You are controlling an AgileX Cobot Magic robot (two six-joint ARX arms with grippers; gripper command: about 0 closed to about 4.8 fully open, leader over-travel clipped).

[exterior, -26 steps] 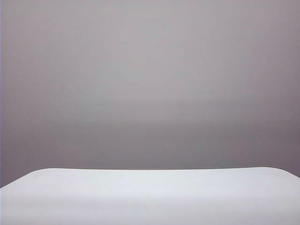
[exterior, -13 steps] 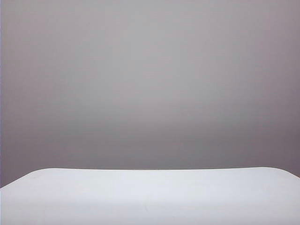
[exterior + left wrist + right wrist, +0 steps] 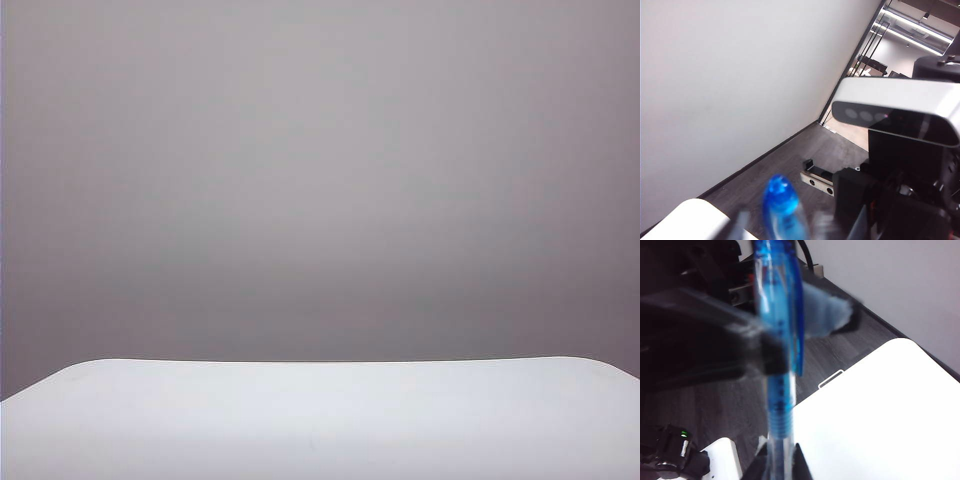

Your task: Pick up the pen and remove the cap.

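Pen (image 3: pixel 780 405), slim, translucent clear-bluish barrel, stands lengthwise up the middle of the right wrist view, gripped low by the right gripper (image 3: pixel 781 467), whose two dark fingers are closed on the barrel. Short translucent blue cap (image 3: pixel 777 300) with clip sits on the upper end, apparently not yet off. Left gripper (image 3: pixel 760 347) comes in from the left of that frame, blurred, its jaws straddling the cap's lower end; you cannot tell whether they have clamped.

For the pull: let the left jaws close fully on the cap, not the barrel, then draw straight along the pen's axis.

Left wrist view shows only a blue rounded tip at bottom centre. Exterior view shows bare white table (image 3: pixel 320 420), no arms.
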